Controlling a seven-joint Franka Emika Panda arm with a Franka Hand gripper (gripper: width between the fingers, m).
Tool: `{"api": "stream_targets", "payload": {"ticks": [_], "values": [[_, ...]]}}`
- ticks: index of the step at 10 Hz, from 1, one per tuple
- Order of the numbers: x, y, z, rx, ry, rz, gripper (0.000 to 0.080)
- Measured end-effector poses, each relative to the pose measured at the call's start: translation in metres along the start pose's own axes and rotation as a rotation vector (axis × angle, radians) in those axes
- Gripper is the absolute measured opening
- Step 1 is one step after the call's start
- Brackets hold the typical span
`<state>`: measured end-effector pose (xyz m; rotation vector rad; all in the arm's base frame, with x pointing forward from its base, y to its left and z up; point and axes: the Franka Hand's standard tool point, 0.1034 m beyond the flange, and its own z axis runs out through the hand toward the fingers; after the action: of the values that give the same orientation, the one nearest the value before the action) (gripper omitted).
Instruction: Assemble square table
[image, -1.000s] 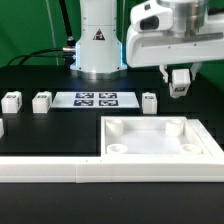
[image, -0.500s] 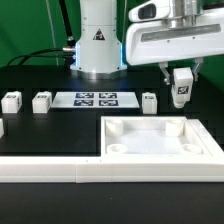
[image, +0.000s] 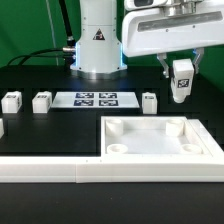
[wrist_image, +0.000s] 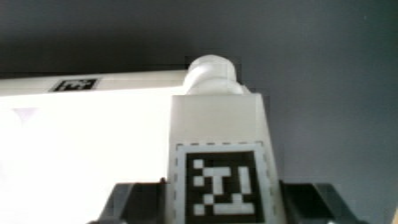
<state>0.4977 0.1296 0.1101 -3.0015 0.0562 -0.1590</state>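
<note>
The white square tabletop (image: 160, 138) lies in the front right corner, open side up, with a raised rim and round corner sockets. My gripper (image: 181, 82) is shut on a white tagged table leg (image: 181, 80) and holds it upright in the air above the tabletop's far right corner. In the wrist view the held leg (wrist_image: 221, 130) fills the centre, tag facing the camera, between my dark fingers (wrist_image: 134, 205), with the tabletop (wrist_image: 80, 125) below it. Three more legs (image: 149, 101), (image: 42, 101), (image: 11, 100) stand in a row on the table.
The marker board (image: 92, 99) lies between the loose legs, in front of the robot base (image: 97, 45). A long white L-shaped border rail (image: 60, 168) runs along the front edge and the tabletop's side. Part of another white piece (image: 2, 128) shows at the exterior view's left edge.
My gripper has risen with the leg, lifting it higher above the tabletop's far right corner. Nothing else has moved.
</note>
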Motion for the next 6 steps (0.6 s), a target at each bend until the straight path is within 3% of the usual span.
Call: {"api": "stream_targets", "payload": {"ticks": [3,6], "values": [[0.006,0.009,0.008,-0.003,0.009,-0.040,0.0290],[0.052,0.005,-0.003,0.015,0.036,-0.046,0.0290]]}}
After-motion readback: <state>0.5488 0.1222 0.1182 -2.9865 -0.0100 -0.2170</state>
